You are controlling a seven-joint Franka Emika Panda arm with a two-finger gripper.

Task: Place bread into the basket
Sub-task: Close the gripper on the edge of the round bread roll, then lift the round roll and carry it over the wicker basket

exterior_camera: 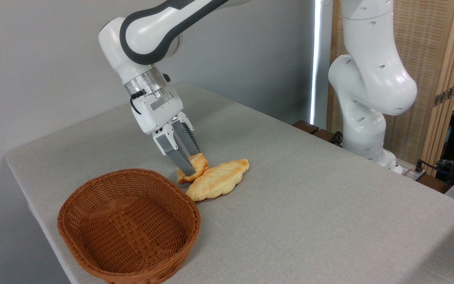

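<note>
Grey cloth covers the table (pixel 309 205), with a plain wall behind. On it the gripper (pixel 192 165) is clamped on the bread (pixel 195 167), tilted up on edge against the braided loaf (pixel 217 179). Both sit just beyond the basket (pixel 128 227), which holds nothing.

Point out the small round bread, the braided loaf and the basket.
small round bread (pixel 198 161): fixed camera view, on its toasted top beside the fingers.
braided loaf (pixel 218 180): fixed camera view, on the middle of its plaited top.
basket (pixel 189 208): fixed camera view, on the right part of its woven rim.
</note>
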